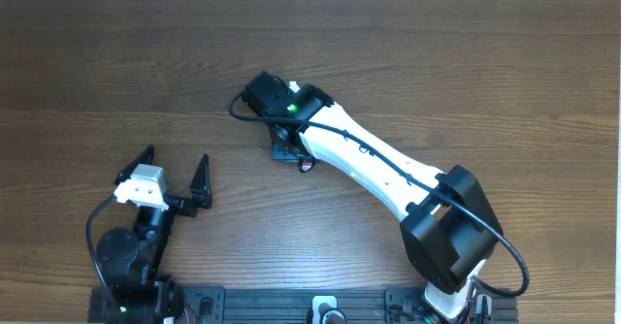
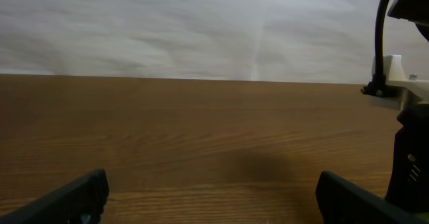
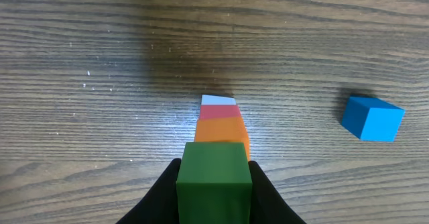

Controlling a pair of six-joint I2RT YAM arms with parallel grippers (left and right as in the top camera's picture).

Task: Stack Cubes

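Your right gripper (image 3: 214, 198) is clamped on the green cube (image 3: 214, 172), near the middle of the brown wooden table (image 1: 437, 52). It holds the cube on top of a stack of 3: an orange cube (image 3: 222, 128), then a red cube (image 3: 219, 111), then a pale cube (image 3: 218, 100) lowest. 1 blue cube (image 3: 373, 118) lies alone on the wood, well apart from the stack. Your left gripper (image 1: 175, 171) sits near its base, fingers spread wide and holding nothing.
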